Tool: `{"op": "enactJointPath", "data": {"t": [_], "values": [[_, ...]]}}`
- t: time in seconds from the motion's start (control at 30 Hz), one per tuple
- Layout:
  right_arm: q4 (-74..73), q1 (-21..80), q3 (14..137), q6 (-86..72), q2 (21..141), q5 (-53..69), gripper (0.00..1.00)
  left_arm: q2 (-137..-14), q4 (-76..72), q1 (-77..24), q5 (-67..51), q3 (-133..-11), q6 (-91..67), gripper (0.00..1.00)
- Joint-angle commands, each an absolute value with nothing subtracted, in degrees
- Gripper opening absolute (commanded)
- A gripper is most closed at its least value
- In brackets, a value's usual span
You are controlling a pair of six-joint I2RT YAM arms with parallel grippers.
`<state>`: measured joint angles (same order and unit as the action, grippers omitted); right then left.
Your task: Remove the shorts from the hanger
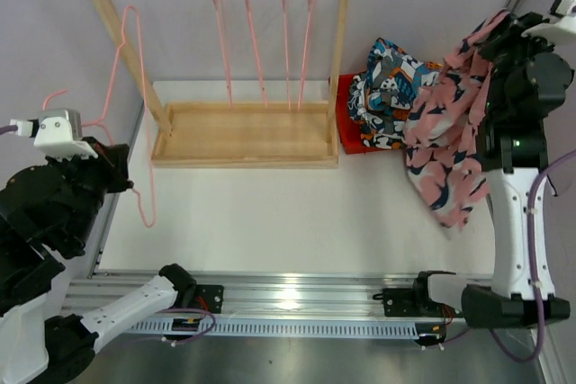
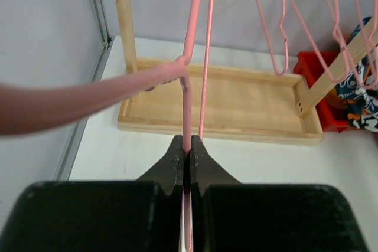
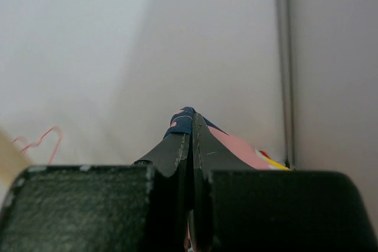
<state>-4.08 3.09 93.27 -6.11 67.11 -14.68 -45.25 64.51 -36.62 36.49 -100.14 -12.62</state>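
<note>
Your right gripper (image 3: 190, 123) is clamped tight on the pink shorts (image 1: 445, 146), which dangle at the table's right side beside the patterned shorts (image 1: 387, 87). Your left gripper (image 2: 186, 146) is pinched closed on a bare pink hanger (image 2: 186, 110).

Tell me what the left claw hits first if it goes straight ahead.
Beyond the pink hanger it grips, the left claw would probably meet the back wall first; depth is unclear.

I count five hangers (image 1: 286, 42): four on the one wooden rack (image 1: 243, 137), a fifth hanger (image 2: 186, 110) off it. Two shorts show: one pink pair (image 1: 445, 132), one patterned pair (image 1: 387, 87). One red bin (image 1: 346, 128).
</note>
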Motion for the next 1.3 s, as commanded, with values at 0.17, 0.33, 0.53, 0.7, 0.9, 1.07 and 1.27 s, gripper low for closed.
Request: {"op": "enactJointPath", "data": {"t": [0.17, 0.33, 0.53, 0.7, 0.9, 1.07, 1.27], "values": [[8.4, -9.0, 112.0, -20.8, 90.8, -2.6, 0.0, -51.5, 55.7, -36.6, 36.3, -90.3, -11.0, 0.0], [24.0, -9.3, 119.1, -30.6, 106.4, 14.3, 0.0, -60.0, 51.0, -25.8, 26.0, -93.7, -8.2, 0.0], [29.8, -8.9, 132.6, -42.4, 122.5, 17.2, 0.0, -69.4, 48.7, -15.3, 17.0, -101.6, -7.6, 0.0], [-4.9, -9.2, 145.9, -44.8, 134.8, 18.3, 1.0, -80.7, 49.7, -12.7, 13.3, -113.2, -8.8, 0.0], [28.6, -7.7, 86.6, -52.3, 114.2, 18.3, 1.0, -99.6, 57.9, -12.6, 12.0, -145.8, -7.7, 0.0], [44.3, -6.4, 59.7, -55.4, 102.1, 20.7, 0.99, -104.1, 49.2, -11.6, 11.4, -144.0, -9.0, 0.0], [47.5, -3.9, 41.7, -51.4, 87.6, 22.6, 1.0, -108.4, 44.8, -10.8, 12.7, -144.1, -9.8, 0.02]]}}
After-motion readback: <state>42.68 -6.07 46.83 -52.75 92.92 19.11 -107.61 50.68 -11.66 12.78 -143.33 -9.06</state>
